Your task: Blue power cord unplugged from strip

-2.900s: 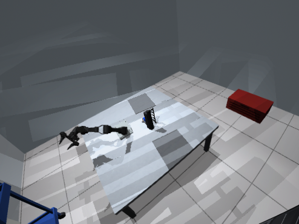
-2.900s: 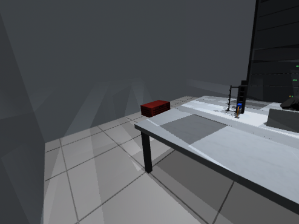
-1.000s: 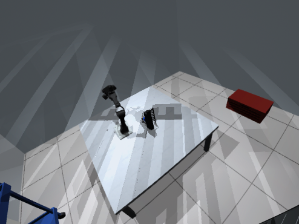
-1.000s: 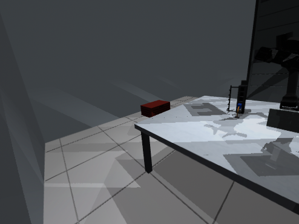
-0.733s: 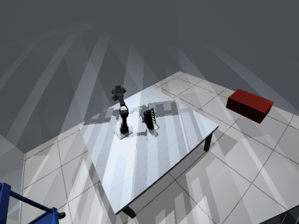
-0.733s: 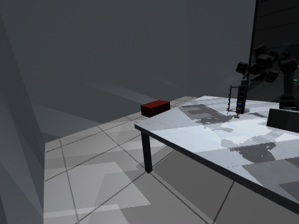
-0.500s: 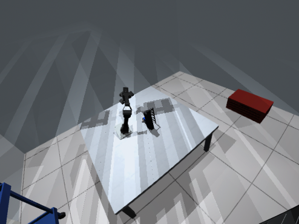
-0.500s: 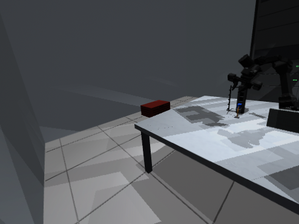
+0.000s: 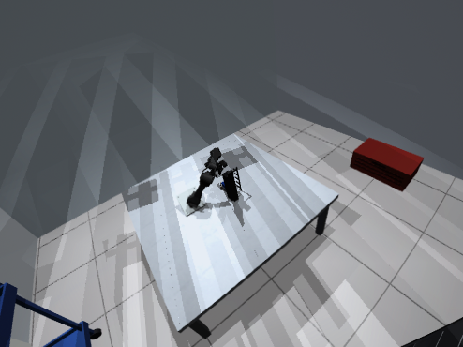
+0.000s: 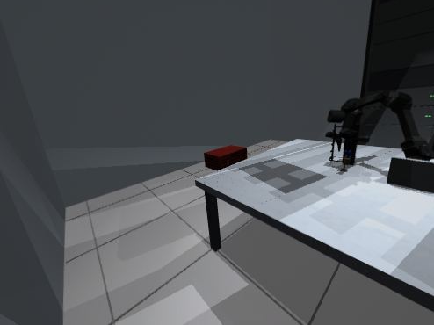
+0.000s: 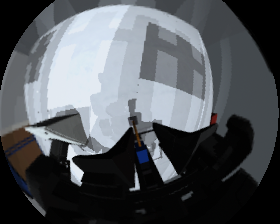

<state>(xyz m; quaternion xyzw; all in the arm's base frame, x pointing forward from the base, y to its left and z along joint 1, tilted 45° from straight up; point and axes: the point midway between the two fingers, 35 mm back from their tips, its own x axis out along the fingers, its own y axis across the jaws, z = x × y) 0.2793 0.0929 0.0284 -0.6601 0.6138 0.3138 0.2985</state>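
Blue plug (image 11: pixel 143 155) sits between my hand's (image 11: pixel 145 142) half-closed, empty fingers; a small black rack (image 9: pixel 236 178) stands beside the upright power strip (image 9: pixel 230 186).

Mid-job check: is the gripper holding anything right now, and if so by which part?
Nothing is held. The gripper stands part-open, one finger on either side of the blue plug, not clamped on it.
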